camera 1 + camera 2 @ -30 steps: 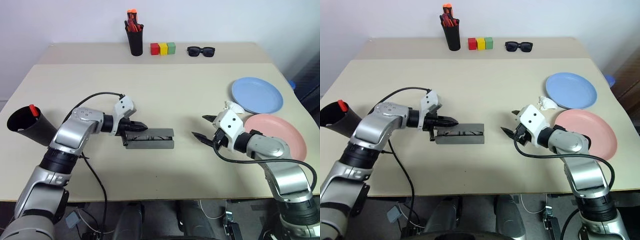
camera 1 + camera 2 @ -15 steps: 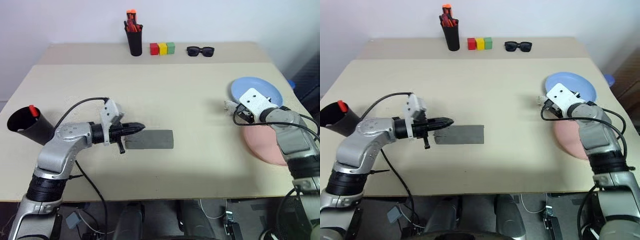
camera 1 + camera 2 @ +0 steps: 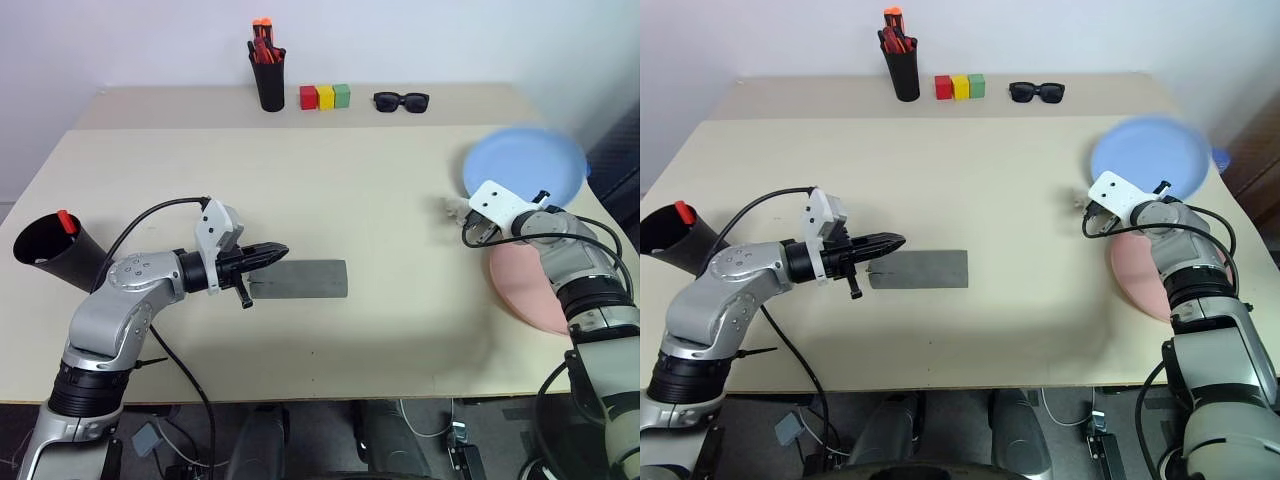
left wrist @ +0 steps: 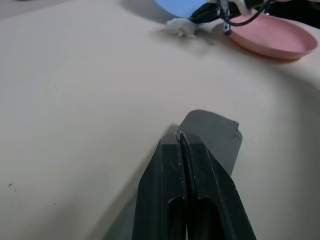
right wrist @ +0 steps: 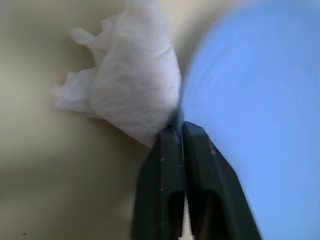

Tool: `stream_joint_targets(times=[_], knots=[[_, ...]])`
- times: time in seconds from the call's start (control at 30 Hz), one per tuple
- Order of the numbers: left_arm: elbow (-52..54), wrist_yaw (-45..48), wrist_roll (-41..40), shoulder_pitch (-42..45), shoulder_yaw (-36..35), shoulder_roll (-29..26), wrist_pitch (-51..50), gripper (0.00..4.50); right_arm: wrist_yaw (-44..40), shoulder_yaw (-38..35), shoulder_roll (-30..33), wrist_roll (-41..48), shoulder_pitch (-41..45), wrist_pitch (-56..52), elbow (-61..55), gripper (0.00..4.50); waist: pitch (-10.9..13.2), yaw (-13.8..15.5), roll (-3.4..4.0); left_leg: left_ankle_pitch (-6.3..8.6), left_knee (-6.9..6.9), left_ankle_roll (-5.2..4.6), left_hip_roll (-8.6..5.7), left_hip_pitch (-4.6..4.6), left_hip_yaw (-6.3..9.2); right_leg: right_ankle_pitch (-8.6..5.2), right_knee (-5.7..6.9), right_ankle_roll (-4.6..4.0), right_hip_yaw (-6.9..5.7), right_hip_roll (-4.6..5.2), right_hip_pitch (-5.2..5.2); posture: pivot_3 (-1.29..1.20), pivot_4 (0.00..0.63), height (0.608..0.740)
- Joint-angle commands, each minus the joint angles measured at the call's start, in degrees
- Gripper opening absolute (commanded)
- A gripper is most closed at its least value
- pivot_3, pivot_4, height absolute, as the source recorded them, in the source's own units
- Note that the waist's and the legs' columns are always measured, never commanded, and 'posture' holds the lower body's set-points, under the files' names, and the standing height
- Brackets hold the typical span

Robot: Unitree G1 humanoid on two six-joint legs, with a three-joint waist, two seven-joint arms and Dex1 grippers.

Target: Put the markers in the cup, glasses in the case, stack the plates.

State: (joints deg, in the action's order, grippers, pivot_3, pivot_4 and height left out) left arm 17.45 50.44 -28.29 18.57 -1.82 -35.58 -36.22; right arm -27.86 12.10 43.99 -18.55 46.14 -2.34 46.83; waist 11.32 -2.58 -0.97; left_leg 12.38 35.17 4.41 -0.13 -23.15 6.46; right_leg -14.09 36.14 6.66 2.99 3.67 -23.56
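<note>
Plate stacking in hand. Right gripper (image 5: 181, 131) clamped on the near rim of the blue plate (image 3: 527, 165), fingers (image 5: 200, 170) pinched together on the edge; plate blurred and tilted, apparently lifting off the table (image 3: 350, 200). Crumpled white tissue (image 5: 131, 87) just beside the grip point, touching or nearly touching the rim. Pink plate (image 3: 535, 290) flat on the table, directly nearer than the blue one, partly under the right forearm. Left gripper (image 4: 179, 137) clenched empty, tips at the left end of the grey case (image 3: 298, 279), which lies shut and flat mid-table. Cup (image 3: 52, 252) tipped on its side at the far left edge, red marker (image 3: 65, 220) poking from its mouth; other marker and glasses not made out, probably inside cup and case. Likely the last step. Next: raise the blue plate clear, carry it back over the pink one, level it, set down centred, then release. Risks: thin-rim pinch slipping under the plate's weight, tissue dragged along, forearm bumping the pink plate.
</note>
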Motion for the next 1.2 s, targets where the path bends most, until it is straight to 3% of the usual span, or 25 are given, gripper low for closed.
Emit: stream_joint_targets(times=[0.03,0.2,0.37,0.5,0.63,0.7,0.87,1.0,1.2], knots=[[0.9,-0.3,-0.7,1.1,-1.1,0.1,1.6,0.0,0.2,-3.4,3.6,0.0,-1.9,-1.5,-11.0,0.05,0.0,0.0,0.02,0.0,0.0,0.0,0.0,0.0,0.0,0.0,0.0,0.0,0.0,0.0,0.0,0.0,0.15,0.74],[-1.3,0.1,-0.5,3.0,-0.6,0.5,2.7,0.0,-6.6,-13.9,9.3,5.8,-13.6,-14.6,-35.9,0.05,0.0,0.5,0.1,0.0,-0.01,0.0,-0.01,-0.04,0.02,-0.02,0.0,0.03,-0.01,0.01,-0.01,0.0,0.15,0.74],[-4.2,1.7,-0.3,5.4,0.6,1.0,3.8,0.0,-19.9,-30.2,15.0,14.3,-35.1,-27.4,-61.1,0.05,0.0,1.7,0.13,0.07,0.06,-0.11,-0.01,-0.04,0.04,-0.05,-0.03,0.07,-0.03,0.0,0.05,0.0,0.15,0.74],[-6.4,3.0,0.3,7.2,1.8,1.5,4.8,0.0,-25.0,-37.8,15.9,16.5,-47.8,-31.0,-69.8,0.05,0.0,1.4,0.13,0.1,0.13,-0.16,-0.01,0.06,-0.07,-0.06,-0.03,0.07,0.03,0.0,0.14,0.0,0.15,0.74],[-7.2,3.4,0.4,8.3,2.6,2.3,5.3,0.0,-27.0,-38.2,15.4,17.6,-54.5,-32.9,-72.8,0.05,0.0,1.2,0.12,0.1,0.19,-0.16,0.0,0.24,-0.12,-0.16,-0.02,-0.15,0.06,0.0,0.3,0.0,0.15,0.74],[-7.3,3.1,0.4,8.5,2.6,2.5,5.4,0.0,-25.7,-36.0,14.9,18.3,-52.7,-32.4,-73.1,0.91,0.0,1.0,0.12,0.1,0.19,-0.16,0.0,0.35,-0.24,-0.16,-0.01,-0.17,0.19,0.01,0.33,0.0,0.15,0.74],[-6.3,2.2,0.1,7.5,1.8,2.5,5.2,0.0,-19.3,-27.2,8.3,19.9,-38.0,-29.6,-69.6,3.37,0.0,-0.1,0.04,0.1,0.12,-0.16,0.03,0.51,-0.24,-0.15,0.01,-0.2,0.19,-0.01,0.42,0.0,0.15,0.74],[-3.7,-0.2,0.0,5.3,0.9,2.8,4.7,0.0,-5.8,-15.3,-3.2,11.7,-19.1,-25.4,-45.6,3.37,0.0,-0.7,-0.07,0.09,0.06,-0.15,0.07,0.64,-0.24,-0.11,0.0,-0.24,0.19,-0.04,0.5,0.0,0.15,0.74],[1.1,-3.6,-1.2,1.7,-2.0,1.9,2.9,0.0,2.0,-6.8,-6.9,4.7,-5.2,-10.6,-13.2,3.37,0.0,0.4,-0.04,0.09,-0.07,-0.15,0.03,0.45,-0.21,-0.02,-0.02,0.0,0.16,0.0,0.37,0.0,0.15,0.74]])
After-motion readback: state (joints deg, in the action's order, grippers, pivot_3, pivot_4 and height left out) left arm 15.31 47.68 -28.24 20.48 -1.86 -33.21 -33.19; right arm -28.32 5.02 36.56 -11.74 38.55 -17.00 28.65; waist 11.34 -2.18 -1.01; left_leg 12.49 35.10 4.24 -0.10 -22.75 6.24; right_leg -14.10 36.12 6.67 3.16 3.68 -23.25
